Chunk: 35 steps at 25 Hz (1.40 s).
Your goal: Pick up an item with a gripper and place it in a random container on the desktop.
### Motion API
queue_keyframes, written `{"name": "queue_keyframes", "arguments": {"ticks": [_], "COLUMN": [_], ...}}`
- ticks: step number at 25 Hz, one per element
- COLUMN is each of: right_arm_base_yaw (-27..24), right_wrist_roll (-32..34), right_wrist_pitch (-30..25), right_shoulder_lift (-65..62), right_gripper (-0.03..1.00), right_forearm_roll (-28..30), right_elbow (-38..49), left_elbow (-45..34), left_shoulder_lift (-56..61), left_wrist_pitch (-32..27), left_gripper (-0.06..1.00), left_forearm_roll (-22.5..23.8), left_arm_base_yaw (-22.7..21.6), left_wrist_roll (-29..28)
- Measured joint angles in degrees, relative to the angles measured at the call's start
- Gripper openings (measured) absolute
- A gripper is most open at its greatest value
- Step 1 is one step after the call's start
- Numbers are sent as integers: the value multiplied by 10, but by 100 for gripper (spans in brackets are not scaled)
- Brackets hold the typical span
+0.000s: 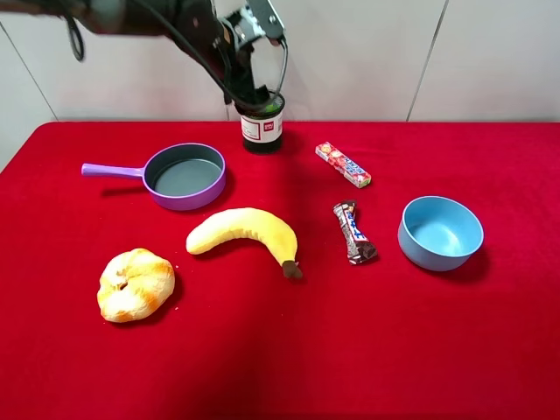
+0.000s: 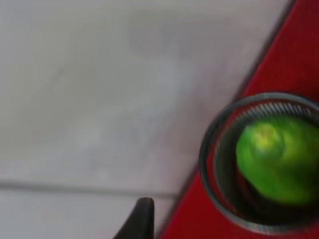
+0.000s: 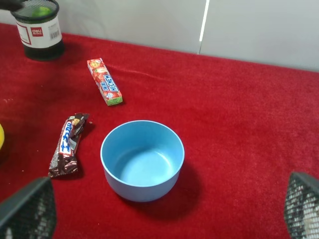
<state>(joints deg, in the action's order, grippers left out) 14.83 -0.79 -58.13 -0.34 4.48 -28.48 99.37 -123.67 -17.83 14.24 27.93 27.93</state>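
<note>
The green lime (image 2: 279, 159) lies inside the black wire-mesh cup (image 1: 262, 131) at the back of the red desktop (image 1: 350, 350). Its green top shows at the rim (image 1: 274, 105). My left gripper (image 1: 255, 93) hangs just above the cup's rim and holds nothing. Only one black fingertip (image 2: 141, 219) shows in the left wrist view, apart from the cup (image 2: 209, 164). My right gripper (image 3: 167, 209) is open and empty, its fingers spread wide over the cloth near the light-blue bowl. The cup (image 3: 40, 35) with the lime (image 3: 42, 10) shows far off in the right wrist view.
A purple-handled pan (image 1: 185, 176), a yellow banana (image 1: 245, 233) and a tan croissant (image 1: 135, 284) lie on the left half. Two candy bars (image 1: 343, 164) (image 1: 353, 232) and the light-blue bowl (image 1: 440, 233) lie on the right. A white wall stands behind the table.
</note>
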Motion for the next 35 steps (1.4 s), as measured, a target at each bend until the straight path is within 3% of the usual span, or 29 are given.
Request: {"name": "queue_keyframes", "arguments": {"ticks": [11,15,28,35], "right_arm_base_yaw": [0,0,0,0], "right_wrist_roll": [0,0,0,0], "right_wrist_pitch": [0,0,0,0], "right_shoulder_lift": [0,0,0,0], "right_gripper": [69,69,69,69], "right_forearm_roll": [0,0,0,0], "right_elbow": [0,0,0,0], "left_elbow": [0,-29,-287,-409], "left_shoulder_lift": [92,131,374,531], "left_wrist_pitch": [-241,-298,-318,-339], "left_gripper": [94,93,88,88], "left_forearm_roll": [-24,-48,-94,-142], "left_arm_base_yaw": [7,12,12,12], "left_wrist_roll": [-48,-56,-57,-58]}}
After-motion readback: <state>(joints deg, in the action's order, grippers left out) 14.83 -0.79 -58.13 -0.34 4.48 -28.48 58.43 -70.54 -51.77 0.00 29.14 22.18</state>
